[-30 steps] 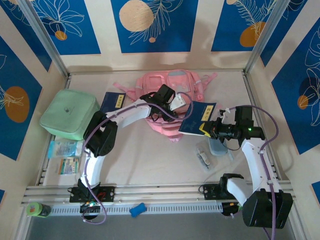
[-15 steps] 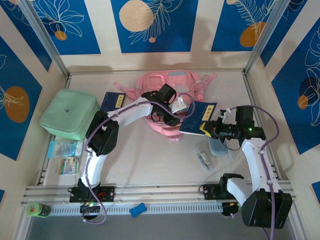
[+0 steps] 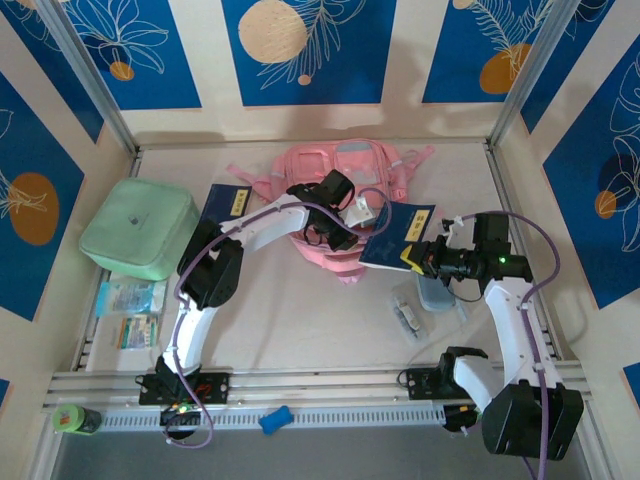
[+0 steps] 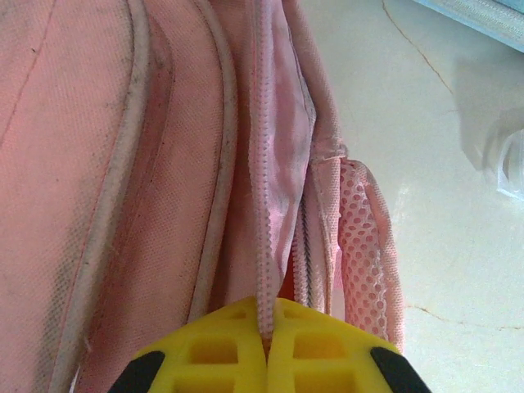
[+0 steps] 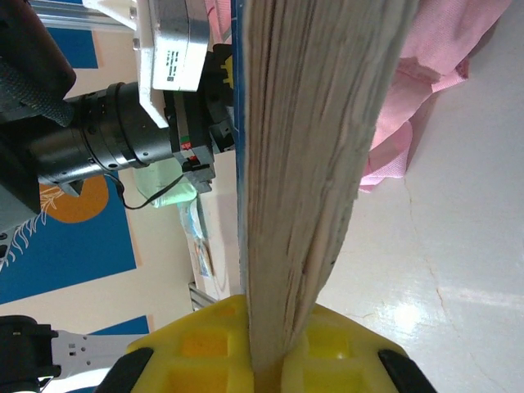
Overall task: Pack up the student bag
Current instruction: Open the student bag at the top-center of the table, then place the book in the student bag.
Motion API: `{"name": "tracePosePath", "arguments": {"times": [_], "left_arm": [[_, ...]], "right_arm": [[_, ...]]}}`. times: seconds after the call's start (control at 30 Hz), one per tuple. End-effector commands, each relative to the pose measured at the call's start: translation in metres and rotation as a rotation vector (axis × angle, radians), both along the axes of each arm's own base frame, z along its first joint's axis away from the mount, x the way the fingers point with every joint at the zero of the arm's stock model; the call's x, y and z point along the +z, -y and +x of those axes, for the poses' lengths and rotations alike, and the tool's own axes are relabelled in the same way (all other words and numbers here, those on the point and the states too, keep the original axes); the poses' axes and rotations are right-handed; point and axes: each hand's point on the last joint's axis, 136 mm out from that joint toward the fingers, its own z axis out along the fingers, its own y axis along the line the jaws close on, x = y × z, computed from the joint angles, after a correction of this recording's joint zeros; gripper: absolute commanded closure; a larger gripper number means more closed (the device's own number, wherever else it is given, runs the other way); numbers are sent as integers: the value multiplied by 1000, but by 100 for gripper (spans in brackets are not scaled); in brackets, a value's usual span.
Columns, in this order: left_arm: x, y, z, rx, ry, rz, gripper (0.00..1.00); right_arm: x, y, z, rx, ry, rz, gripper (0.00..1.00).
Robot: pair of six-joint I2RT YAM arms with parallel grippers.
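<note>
Pinching student bag (image 3: 312, 166) mouth open for blue book (image 3: 395, 240)
Bag at far middle of table (image 3: 300, 305); left gripper (image 4: 266, 332) clenched on zip edge (image 4: 262, 205), right gripper (image 5: 266, 348) clamped on book. Lift edge, keep taut, feed book edge-first into gap.

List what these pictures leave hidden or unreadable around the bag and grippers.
- Inside the student bag: left wrist view, folded pink fabric covers the zip opening.
- Cover text of the blue book: right wrist view is edge-on; top view too small.
- Fingertips of the left gripper: top view, its wrist covers them.
</note>
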Motion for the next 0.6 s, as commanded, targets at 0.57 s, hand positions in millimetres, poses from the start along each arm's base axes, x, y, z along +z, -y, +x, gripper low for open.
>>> {"name": "tracePosePath", "arguments": {"times": [0.57], "left_arm": [[178, -10, 16, 163, 320, -258, 100]], "right_arm": [[-4, -17, -23, 69, -23, 2, 100]]}}
